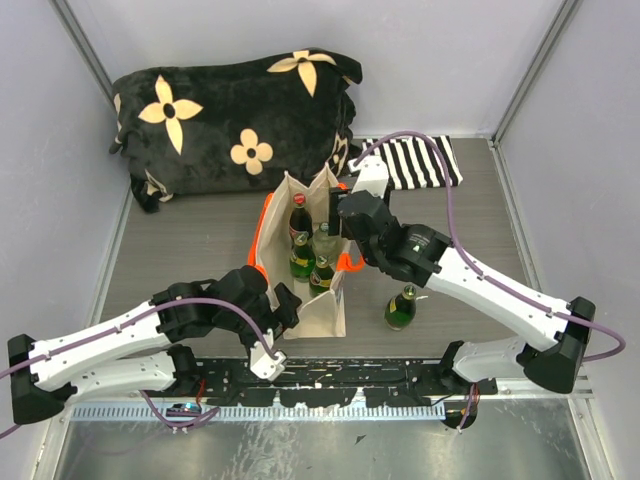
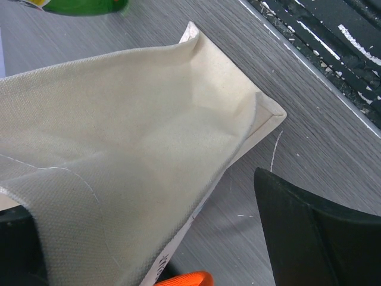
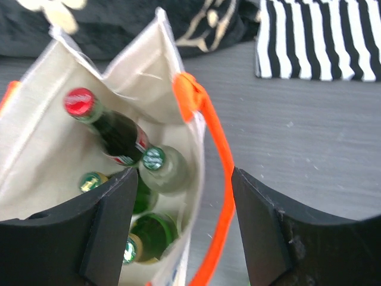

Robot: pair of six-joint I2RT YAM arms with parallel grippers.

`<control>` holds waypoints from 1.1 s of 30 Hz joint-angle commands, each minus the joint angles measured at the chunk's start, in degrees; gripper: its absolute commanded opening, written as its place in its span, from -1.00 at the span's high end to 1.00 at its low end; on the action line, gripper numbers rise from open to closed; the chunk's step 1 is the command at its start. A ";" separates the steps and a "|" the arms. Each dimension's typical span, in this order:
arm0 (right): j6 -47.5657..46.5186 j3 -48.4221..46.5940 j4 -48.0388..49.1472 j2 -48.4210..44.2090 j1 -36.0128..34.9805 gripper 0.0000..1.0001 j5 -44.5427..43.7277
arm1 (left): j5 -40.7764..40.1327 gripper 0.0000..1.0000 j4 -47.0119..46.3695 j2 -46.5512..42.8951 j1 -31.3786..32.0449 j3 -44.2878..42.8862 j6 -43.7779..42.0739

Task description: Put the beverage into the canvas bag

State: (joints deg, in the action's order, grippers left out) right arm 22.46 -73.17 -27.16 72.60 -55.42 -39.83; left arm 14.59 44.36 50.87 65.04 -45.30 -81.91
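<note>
The right gripper (image 3: pixel 184 173) is spread wide and empty, its black fingers hanging over the canvas bag (image 3: pixel 36 137) mid-table (image 3: pixel 297 131). The left gripper (image 1: pixel 288 303) gapes around the bag's near corner, not pinching it. The cloth is limp and woven, the glass slick and round. A red-capped bottle (image 3: pixel 113 128) leans inside, and the orange handle (image 3: pixel 217 143) loops beside one finger, so a snag could topple everything. One green bottle (image 1: pixel 401 308) stands outside, near the bag's right side

Lab cell: white panel walls (image 1: pixel 40 150)

Beige canvas bag (image 1: pixel 322 312), orange handles (image 3: pixel 218 146); green bottle (image 1: pixel 401 309); black cushion (image 1: pixel 215 150), cream flowers (image 1: pixel 171 110); black-and-white striped cloth (image 1: pixel 421 164)
</note>
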 commanded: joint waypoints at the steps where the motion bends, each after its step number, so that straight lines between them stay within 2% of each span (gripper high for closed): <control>1: 10.10 -2.68 -16.02 -3.32 0.26 -0.39 -5.36 | 2.18 -0.99 2.66 -0.73 0.23 0.47 -2.17; 6: 19.10 -2.67 -27.34 -4.27 0.51 -0.38 -6.04 | 2.92 -0.98 3.94 -0.67 0.18 0.39 -3.00; 9: 23.10 0.25 -29.71 -6.63 0.47 -0.38 -7.12 | 2.96 -0.98 4.06 -0.28 0.19 0.54 -2.81; 14: 23.35 9.62 -22.80 -13.80 0.44 -0.38 -10.64 | 2.78 -0.98 4.09 0.13 0.20 0.62 -1.84; 20: 25.43 14.58 -21.28 -16.37 0.44 -0.38 -12.94 | 2.29 -0.98 5.00 -0.19 0.18 0.56 -0.86; 23: 22.75 16.44 -15.56 -18.94 0.43 -0.38 -13.42 | 2.11 -0.98 5.42 -0.32 0.18 0.72 -0.57; 26: 20.35 16.33 -12.00 -20.31 0.40 -0.37 -14.67 | 1.95 -0.98 5.56 -0.35 0.19 0.84 -0.59; 33: 21.13 12.64 -14.97 -21.87 0.40 -0.38 -17.45 | 1.86 -0.98 5.04 -0.16 0.19 0.96 -0.80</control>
State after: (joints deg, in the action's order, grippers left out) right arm 43.40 -56.99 -42.46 53.34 -55.11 -51.57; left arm 15.73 46.30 50.87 65.04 -45.30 -82.70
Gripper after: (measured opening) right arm 0.692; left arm 0.995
